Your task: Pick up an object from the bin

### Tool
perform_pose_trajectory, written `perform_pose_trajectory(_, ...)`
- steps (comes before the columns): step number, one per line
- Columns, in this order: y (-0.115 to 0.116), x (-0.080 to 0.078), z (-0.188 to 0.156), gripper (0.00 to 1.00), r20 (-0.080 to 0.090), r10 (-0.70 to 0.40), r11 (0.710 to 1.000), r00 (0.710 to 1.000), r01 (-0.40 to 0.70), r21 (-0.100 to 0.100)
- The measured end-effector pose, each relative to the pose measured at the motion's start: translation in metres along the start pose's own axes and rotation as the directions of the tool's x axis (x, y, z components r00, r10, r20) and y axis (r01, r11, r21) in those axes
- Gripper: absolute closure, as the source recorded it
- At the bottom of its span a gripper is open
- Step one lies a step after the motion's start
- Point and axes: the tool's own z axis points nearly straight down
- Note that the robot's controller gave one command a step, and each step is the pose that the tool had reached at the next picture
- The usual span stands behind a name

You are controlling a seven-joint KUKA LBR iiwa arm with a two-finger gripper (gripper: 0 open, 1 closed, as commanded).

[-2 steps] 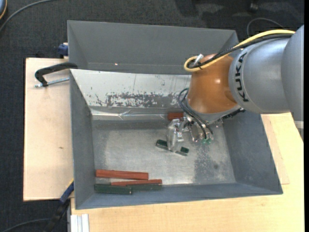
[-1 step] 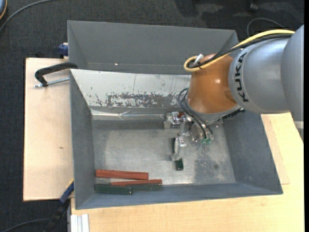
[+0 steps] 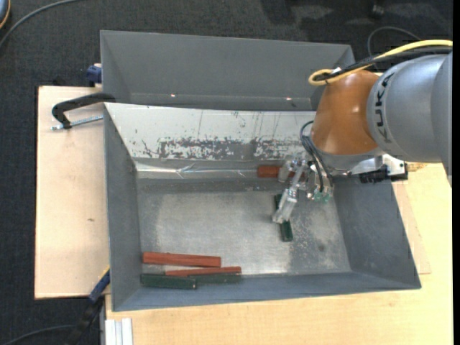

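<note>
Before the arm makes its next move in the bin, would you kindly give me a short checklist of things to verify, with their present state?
1. The gripper is inside the bin, low over the floor, right of the middle: ok.
2. There is a thing at the gripper's tip, a small dark green piece: ok.
3. That piece is actually gripped: cannot tell.
4. The red-brown block by the back wall lies apart from the gripper: no.
5. The two red-brown sticks and the dark green stick along the front wall are well out of the way: ok.
6. The gripper is clear of the bin's walls: ok.
</note>
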Motion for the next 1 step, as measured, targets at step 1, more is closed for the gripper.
perform_pose_trajectory(1,-0.0683,-0.0071,-0.0401,0.00,0.006,-0.121,0.993,0.993,0.121,0.002)
